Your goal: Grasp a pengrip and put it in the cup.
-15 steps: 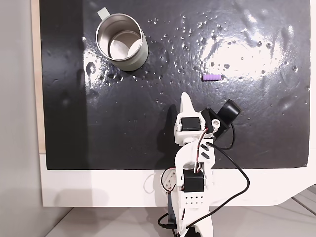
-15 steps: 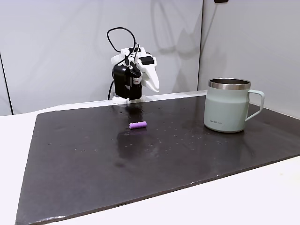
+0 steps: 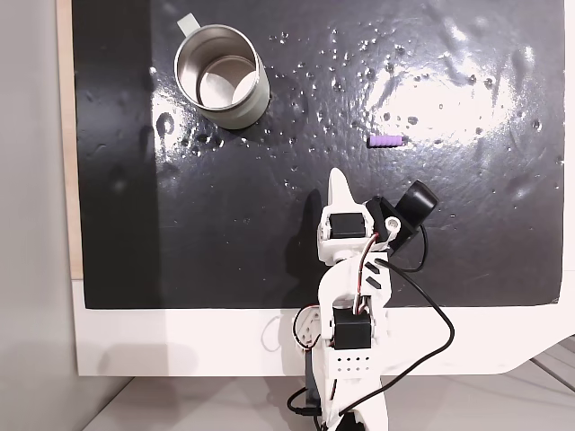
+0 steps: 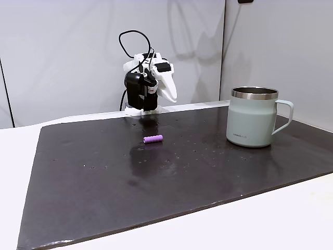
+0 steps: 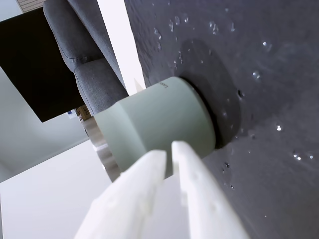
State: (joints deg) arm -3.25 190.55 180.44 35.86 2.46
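The gripper (image 5: 168, 149) is clenched and empty, its two white fingers nearly touching, folded back near the arm base and aimed toward the cup (image 5: 154, 124). The pengrip (image 3: 386, 141) lies flat on the black mat (image 3: 467, 233), a short way ahead and slightly right of the gripper's fingertips in the top-down fixed view, well apart from the cup (image 3: 222, 76). Recommended: release the fingers first, swing right, descend straddling the pengrip (image 4: 153, 139) across its short axis.
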